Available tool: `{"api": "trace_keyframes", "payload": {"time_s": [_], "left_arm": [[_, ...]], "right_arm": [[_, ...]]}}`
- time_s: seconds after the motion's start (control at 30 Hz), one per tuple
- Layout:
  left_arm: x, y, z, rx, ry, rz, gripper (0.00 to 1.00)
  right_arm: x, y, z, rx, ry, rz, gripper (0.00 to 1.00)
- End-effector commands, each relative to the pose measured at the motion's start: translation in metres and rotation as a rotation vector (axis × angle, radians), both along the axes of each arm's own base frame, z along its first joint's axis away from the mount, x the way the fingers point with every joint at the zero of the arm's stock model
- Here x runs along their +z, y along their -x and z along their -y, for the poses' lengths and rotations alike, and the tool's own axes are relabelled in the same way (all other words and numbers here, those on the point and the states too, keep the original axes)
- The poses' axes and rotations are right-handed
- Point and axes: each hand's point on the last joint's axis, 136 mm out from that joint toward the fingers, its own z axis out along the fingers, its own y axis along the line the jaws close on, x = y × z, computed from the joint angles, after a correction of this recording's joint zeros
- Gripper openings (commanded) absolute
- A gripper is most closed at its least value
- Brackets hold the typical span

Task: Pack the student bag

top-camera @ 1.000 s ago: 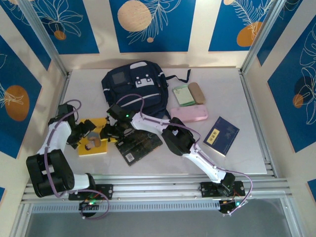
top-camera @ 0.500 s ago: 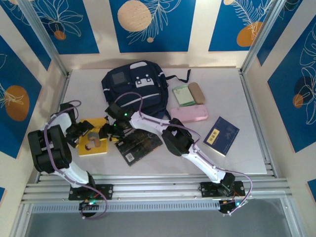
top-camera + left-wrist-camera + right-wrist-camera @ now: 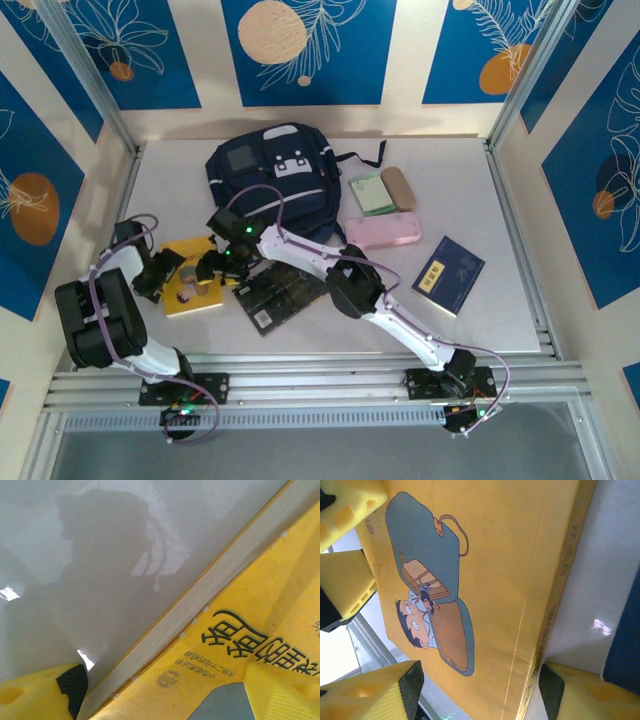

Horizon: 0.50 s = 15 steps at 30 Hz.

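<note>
My left gripper (image 3: 163,272), jaws spread, straddles the edge of one yellow book (image 3: 192,288) lying near-left of the student bag (image 3: 272,180). My right gripper (image 3: 207,266), jaws also apart, hangs over its cover. One black book (image 3: 283,292) lies on the bag's near side. The bag lies far-centre on the table (image 3: 500,200). To the bag's right are one green notepad (image 3: 372,193), one tan case (image 3: 398,187), one pink pouch (image 3: 383,232) and one blue booklet (image 3: 448,274).
</note>
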Motion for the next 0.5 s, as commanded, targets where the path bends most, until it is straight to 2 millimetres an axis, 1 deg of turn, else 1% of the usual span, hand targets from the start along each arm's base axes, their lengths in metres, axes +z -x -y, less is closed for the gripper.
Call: {"api": "trace_keyframes", "payload": {"time_s": [0.0, 0.03, 0.1, 0.13, 0.2, 0.27, 0.37, 0.47], "left_arm": [[-0.033, 0.027, 0.068, -0.021, 0.332, -0.085, 0.83], [-0.034, 0.027, 0.071, -0.023, 0.348, -0.086, 0.82], [-0.036, 0.026, 0.076, -0.034, 0.369, -0.088, 0.81], [-0.036, 0.026, 0.077, -0.040, 0.371, -0.089, 0.81], [-0.034, 0.026, 0.077, -0.046, 0.368, -0.087, 0.81], [-0.034, 0.026, 0.077, -0.053, 0.363, -0.088, 0.80], [-0.034, 0.027, 0.077, -0.058, 0.366, -0.090, 0.80], [-0.033, 0.027, 0.079, -0.062, 0.374, -0.090, 0.80]], "right_arm": [[-0.026, 0.020, -0.003, 0.062, 0.019, -0.052, 0.66], [-0.017, 0.025, -0.010, 0.087, -0.032, -0.066, 0.66], [0.010, 0.035, -0.026, 0.140, -0.157, -0.093, 0.66], [0.021, 0.039, -0.031, 0.152, -0.203, -0.103, 0.65], [0.042, 0.040, -0.036, 0.150, -0.287, -0.121, 0.64], [0.057, 0.038, -0.038, 0.137, -0.336, -0.138, 0.63], [0.070, 0.032, -0.036, 0.111, -0.380, -0.171, 0.60], [0.069, 0.028, -0.033, 0.089, -0.377, -0.181, 0.57]]}}
